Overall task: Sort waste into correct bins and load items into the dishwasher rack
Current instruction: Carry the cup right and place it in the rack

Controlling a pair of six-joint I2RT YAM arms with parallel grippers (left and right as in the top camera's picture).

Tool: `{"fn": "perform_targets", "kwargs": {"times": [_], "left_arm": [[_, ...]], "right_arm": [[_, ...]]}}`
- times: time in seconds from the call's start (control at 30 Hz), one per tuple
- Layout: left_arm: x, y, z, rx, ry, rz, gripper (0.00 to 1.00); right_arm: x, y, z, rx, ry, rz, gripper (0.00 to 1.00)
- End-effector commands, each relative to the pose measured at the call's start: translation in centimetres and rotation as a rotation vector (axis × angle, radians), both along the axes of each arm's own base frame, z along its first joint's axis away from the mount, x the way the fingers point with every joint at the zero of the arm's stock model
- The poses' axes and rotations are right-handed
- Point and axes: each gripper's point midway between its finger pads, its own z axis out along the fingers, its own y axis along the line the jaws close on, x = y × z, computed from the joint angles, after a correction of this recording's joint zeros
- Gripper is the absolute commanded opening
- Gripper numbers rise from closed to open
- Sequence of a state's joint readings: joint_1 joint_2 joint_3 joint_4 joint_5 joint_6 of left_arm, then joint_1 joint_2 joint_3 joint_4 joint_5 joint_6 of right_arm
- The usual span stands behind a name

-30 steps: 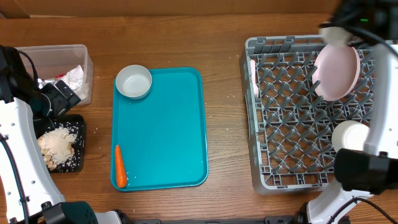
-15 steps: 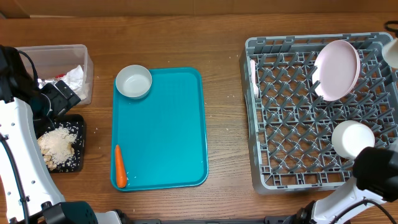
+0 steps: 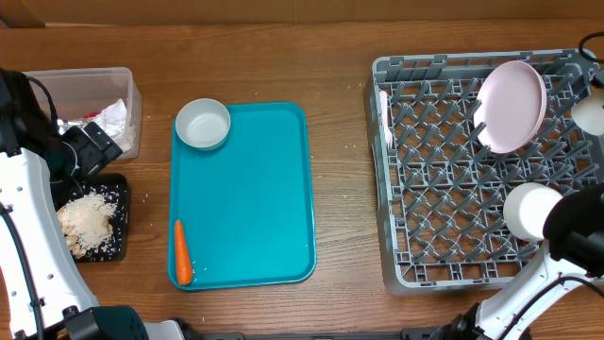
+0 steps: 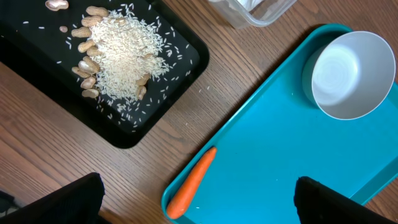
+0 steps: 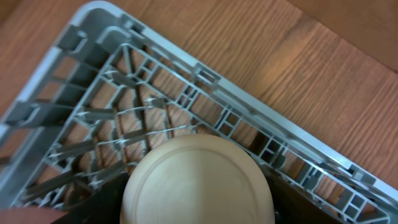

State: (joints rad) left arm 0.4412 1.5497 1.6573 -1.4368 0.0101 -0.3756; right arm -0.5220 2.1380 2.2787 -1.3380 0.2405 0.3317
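Observation:
The grey dishwasher rack (image 3: 444, 246) holds the pink-white plate (image 3: 512, 104) on edge, an upturned white cup (image 3: 528, 210) and a white fork (image 3: 384, 118). My right gripper (image 5: 199, 208) is shut on a small white bowl (image 5: 199, 180), bottom towards the camera, over the rack's corner (image 5: 205, 78). From overhead this bowl (image 3: 591, 113) sits at the rack's right edge. My left gripper (image 4: 200, 200) is open above the table near the black tray, and the orange carrot (image 4: 189, 183) lies at the teal tray's edge. A second white bowl (image 3: 203, 124) rests on that tray.
The teal tray (image 3: 250, 208) lies mid-table with the carrot (image 3: 182, 253) at its front left. The clear tub (image 3: 57, 85) holds a crumpled napkin (image 3: 113, 118) and foil wrapper (image 3: 77, 123). Pale nuts and white rice (image 3: 90, 219) fill the black tray (image 3: 119, 194).
My right arm has carried the bowl from above the plate at the rack's back to the rack's right edge. The left arm has stayed still.

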Motion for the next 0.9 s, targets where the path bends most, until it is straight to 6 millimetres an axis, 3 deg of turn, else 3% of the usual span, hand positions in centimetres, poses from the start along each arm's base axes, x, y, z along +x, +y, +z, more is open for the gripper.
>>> {"fn": "perform_targets", "kwargs": {"times": [0.0, 0.2, 0.47, 0.57, 0.87], "left_arm": [[-0.1, 0.3, 0.0, 0.006, 0.002, 0.023, 1.00], [-0.1, 0.3, 0.0, 0.006, 0.002, 0.023, 1.00], [-0.1, 0.3, 0.0, 0.006, 0.002, 0.023, 1.00], [-0.1, 0.3, 0.0, 0.006, 0.002, 0.023, 1.00], [-0.1, 0.3, 0.0, 0.006, 0.002, 0.023, 1.00]], "right_arm": [[-0.6, -1.0, -1.8, -0.027, 0.053, -0.044, 0.25], [-1.0, -0.8, -4.7, -0.004, 0.096, -0.042, 0.33], [-1.1, -0.7, -5.1, 0.004, 0.107, -0.041, 0.47], [-1.0, -0.4, -5.2, 0.018, 0.102, -0.034, 0.66], [-1.3, 0.3, -4.6, 0.043, 0.097, -0.024, 0.68]]}}
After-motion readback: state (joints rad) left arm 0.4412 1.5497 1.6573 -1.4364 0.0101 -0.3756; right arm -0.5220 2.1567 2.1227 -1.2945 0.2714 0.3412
